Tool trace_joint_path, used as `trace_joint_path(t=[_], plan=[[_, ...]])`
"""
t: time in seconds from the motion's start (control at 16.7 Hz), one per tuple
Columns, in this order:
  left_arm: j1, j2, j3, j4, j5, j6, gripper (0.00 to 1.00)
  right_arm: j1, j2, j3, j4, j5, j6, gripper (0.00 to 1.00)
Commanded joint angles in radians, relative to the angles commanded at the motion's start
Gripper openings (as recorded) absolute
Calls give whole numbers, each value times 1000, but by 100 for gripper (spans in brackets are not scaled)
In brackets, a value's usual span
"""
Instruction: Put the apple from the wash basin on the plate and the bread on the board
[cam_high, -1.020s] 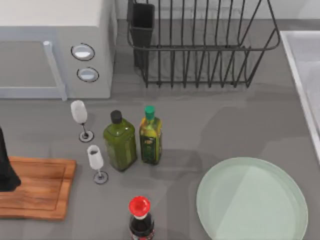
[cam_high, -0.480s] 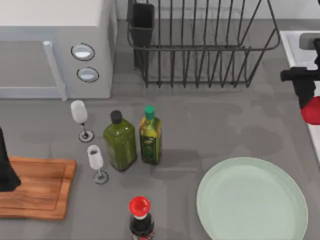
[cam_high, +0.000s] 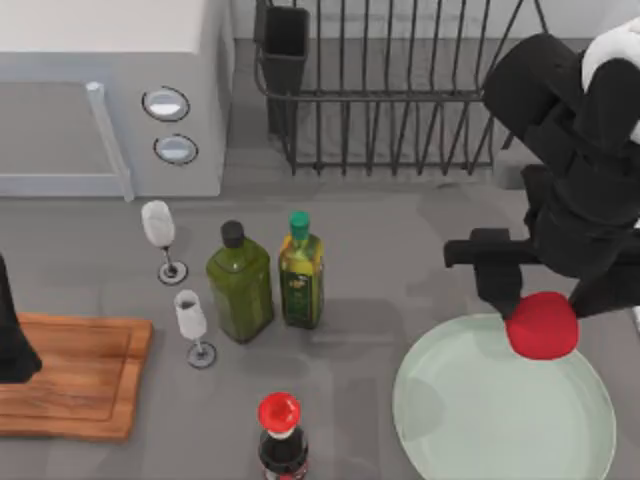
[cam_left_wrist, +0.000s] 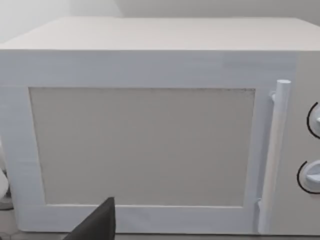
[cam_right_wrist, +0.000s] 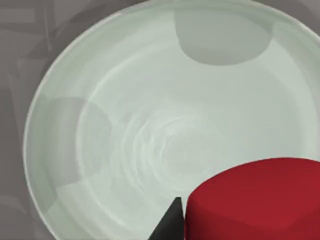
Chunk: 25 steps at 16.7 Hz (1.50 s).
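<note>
Right tool (cam_high: 543, 318) clamped on the apple (cam_high: 542, 325), held above the far edge of the plate (cam_high: 480, 420), toward the table's right side. From the right wrist view, apple (cam_right_wrist: 255, 200) at the near edge, one dark finger (cam_right_wrist: 167, 222) beside it, plate (cam_right_wrist: 125, 125) spread beneath with the apple's round shadow on it. Dark right arm rising behind, crossing in front of the right end of the dish rack (cam_high: 400, 95).

Left of the plate, on the grey table (cam_high: 400, 250): green-capped oil bottle (cam_high: 300, 270) with a yellow-green label, writing too small to read; just beside it a squat black-capped olive bottle (cam_high: 240, 282), no label legible. Nearer the front edge, a dark bottle with a red cap (cam_high: 280, 428). Two small wine glasses (cam_high: 160, 238) and (cam_high: 192, 325) left of the bottles, standing upright, apart from each other.

Board (cam_high: 75, 375) at the table's left front, bare on top. Left tool (cam_high: 12, 335) parked over the board's left end, grip state impossible to tell. Microwave (cam_high: 110, 90) at the far left with two round dials; from the left wrist view, its door (cam_left_wrist: 142, 145) and vertical handle (cam_left_wrist: 275, 150), no lettering visible.
</note>
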Motion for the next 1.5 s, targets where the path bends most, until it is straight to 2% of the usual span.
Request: trace_joint_path(t=[0.24, 0.54, 1.32, 1.5], plan=[[0, 0, 0, 0, 0, 0, 100, 106, -64, -67, -13, -1, 105, 0], [0, 0, 0, 0, 0, 0, 100, 112, -68, -70, -14, -1, 111, 0], [0, 0, 0, 0, 0, 0, 100, 112, -68, -70, -14, -1, 111, 98], [0, 0, 0, 0, 0, 0, 100, 112, -68, -70, -14, -1, 111, 100]])
